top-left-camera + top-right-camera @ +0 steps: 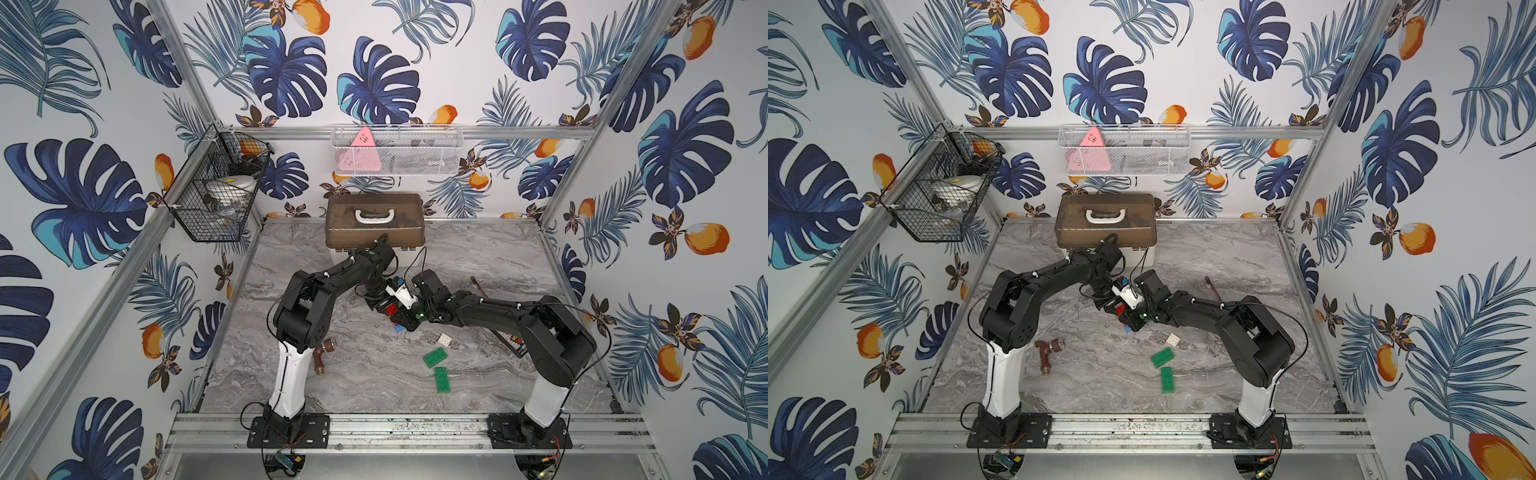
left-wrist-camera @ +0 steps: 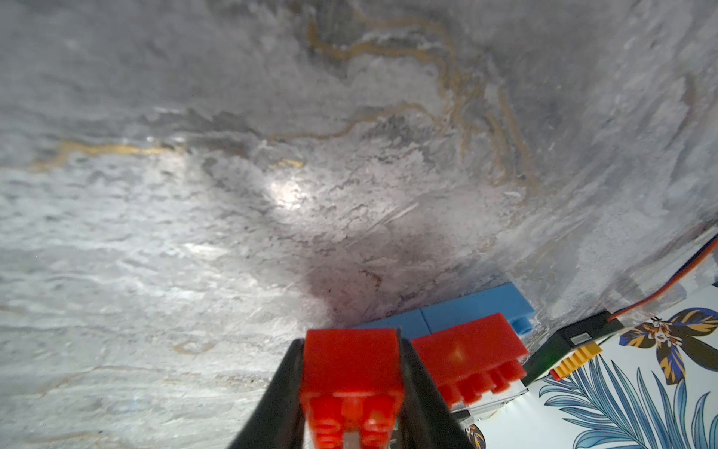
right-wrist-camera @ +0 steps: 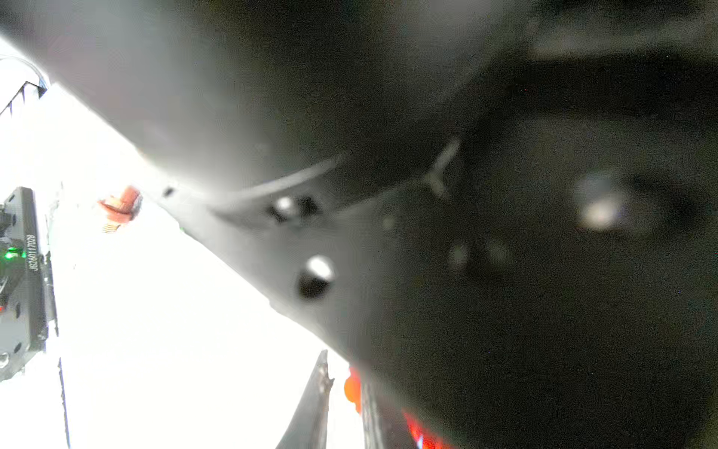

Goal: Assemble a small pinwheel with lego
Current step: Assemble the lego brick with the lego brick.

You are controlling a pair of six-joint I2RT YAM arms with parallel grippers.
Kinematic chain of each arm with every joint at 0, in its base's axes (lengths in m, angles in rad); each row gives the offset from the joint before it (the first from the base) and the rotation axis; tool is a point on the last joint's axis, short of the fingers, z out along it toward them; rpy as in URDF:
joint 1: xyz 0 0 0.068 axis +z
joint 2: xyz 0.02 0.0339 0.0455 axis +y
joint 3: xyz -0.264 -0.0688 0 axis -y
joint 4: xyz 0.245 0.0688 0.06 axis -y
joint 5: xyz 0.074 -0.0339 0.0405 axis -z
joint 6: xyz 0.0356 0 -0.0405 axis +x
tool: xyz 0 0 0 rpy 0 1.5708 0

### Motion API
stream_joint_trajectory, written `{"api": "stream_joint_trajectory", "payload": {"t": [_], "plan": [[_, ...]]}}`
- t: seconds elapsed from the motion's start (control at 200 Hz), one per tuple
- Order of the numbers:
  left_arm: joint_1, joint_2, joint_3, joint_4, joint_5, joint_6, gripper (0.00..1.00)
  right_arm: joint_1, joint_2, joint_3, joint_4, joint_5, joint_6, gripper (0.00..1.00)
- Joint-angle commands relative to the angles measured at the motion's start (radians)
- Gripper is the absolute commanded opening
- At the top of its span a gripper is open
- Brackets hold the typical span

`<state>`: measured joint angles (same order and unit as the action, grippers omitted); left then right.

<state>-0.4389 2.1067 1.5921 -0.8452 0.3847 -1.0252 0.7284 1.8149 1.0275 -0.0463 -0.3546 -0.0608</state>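
Red 2x4 brick [image 2: 351, 373] at the bottom of the left wrist view, pinched end-on in the closed left end effector [image 2: 351, 342]. Second red brick [image 2: 466, 350] just beside it, overlapping blue bricks [image 2: 466, 309] above the counter [image 2: 194, 233].
Right wrist: blurred; red plastic near the fingers, hold unclear.
Both top views: right end effector [image 1: 402, 322] part open, meeting the left at counter centre. White 2x2 [image 1: 444, 340] and two green bricks [image 1: 436, 357] lie loose toward the front edge.

Black arms [image 1: 332, 282] with white lower links [image 1: 291, 374], black base plates [image 1: 313, 428]
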Motion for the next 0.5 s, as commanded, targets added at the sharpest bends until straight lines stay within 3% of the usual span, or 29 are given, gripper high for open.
{"api": "stream_joint_trajectory", "payload": {"t": [0.0, 0.135, 0.3, 0.495], "plan": [[0.000, -0.021, -0.005, 0.086, 0.029, -0.027, 0.00, 0.001, 0.012, -0.030, -0.280, 0.058, 0.040, 0.18], [0.000, -0.012, 0.018, 0.068, 0.026, -0.013, 0.00, -0.018, -0.004, -0.035, -0.273, 0.035, 0.057, 0.19], [0.000, -0.008, 0.017, 0.061, 0.025, -0.003, 0.00, -0.089, 0.005, -0.036, -0.262, -0.141, 0.087, 0.19], [-0.001, -0.011, 0.017, 0.069, 0.028, 0.000, 0.00, -0.095, 0.061, -0.012, -0.321, -0.183, 0.063, 0.18]]}}
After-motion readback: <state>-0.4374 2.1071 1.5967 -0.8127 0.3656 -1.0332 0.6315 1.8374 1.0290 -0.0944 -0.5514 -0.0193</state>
